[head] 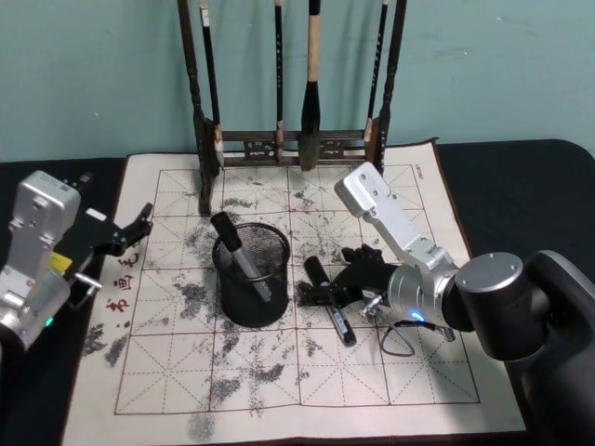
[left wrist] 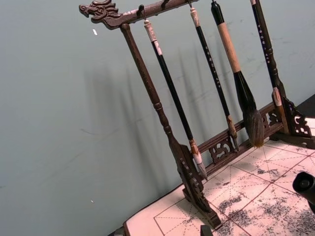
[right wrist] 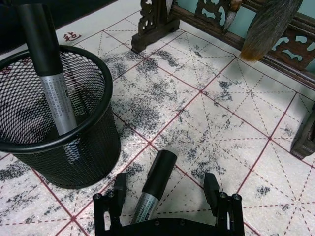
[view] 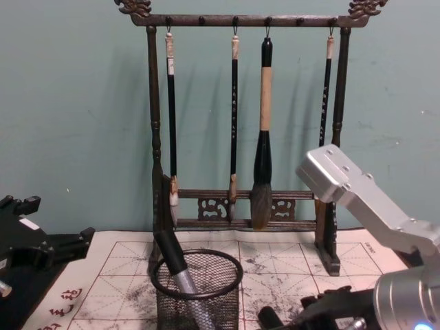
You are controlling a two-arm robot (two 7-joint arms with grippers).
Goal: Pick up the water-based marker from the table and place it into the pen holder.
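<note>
Pen holder (right wrist: 74, 162): black wire mesh, metal by its look, matt, with a smooth thick rim. Marker on the mat (right wrist: 153, 189) and marker in the holder (right wrist: 51, 78): matt black caps over satin silver-grey printed barrels. Writing mat (head: 428, 376): pale, felt-like, matt, ink-blotched; brush rack (view: 155, 124): dark carved wood with a faint sheen.

My right gripper (right wrist: 165, 183) is reached forward and low at centre, its fingers (right wrist: 119, 183) spread wide apart. My left gripper (head: 130, 230) is parked out at the left.
</note>
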